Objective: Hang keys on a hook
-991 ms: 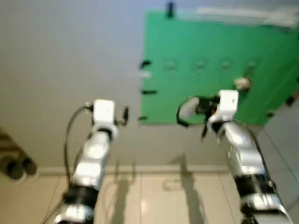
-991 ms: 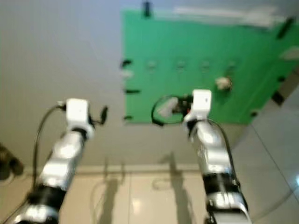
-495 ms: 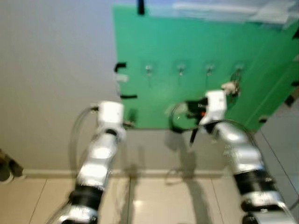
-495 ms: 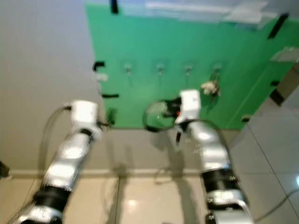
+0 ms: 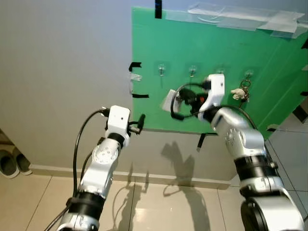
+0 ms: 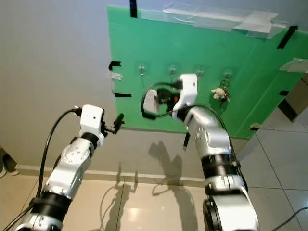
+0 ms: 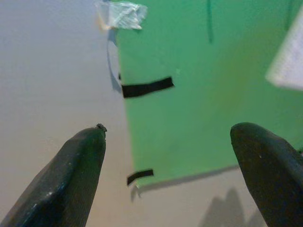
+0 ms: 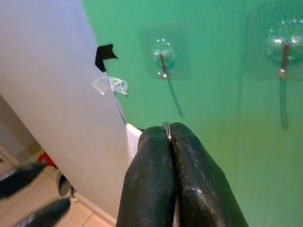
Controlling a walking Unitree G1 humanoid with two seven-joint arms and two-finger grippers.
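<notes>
A green board (image 5: 226, 72) is taped to a grey wall (image 5: 62, 72), with four clear hooks in a row across its upper part. The right gripper (image 8: 169, 137) is raised in front of the board, just below the two left hooks (image 8: 162, 61). Its two black fingers (image 8: 151, 184) are pressed together, pinching a thin metal ring (image 8: 166, 128) at their tips. A white tag (image 5: 169, 100) hangs just left of the gripper, against the board. I cannot tell whether keys hang from the ring. On the far-right hook (image 5: 248, 74) another key bunch (image 5: 238, 92) with a pale charm already hangs.

The left gripper (image 7: 170, 156) is held up lower and to the left, near the board's lower left corner. Its fingers (image 7: 66, 175) are spread wide apart and hold nothing. Black tape strips (image 7: 147, 87) mark the board's left edge. A pair of shoes (image 5: 9, 161) sits on the tiled floor (image 5: 159, 207) at far left by the wall.
</notes>
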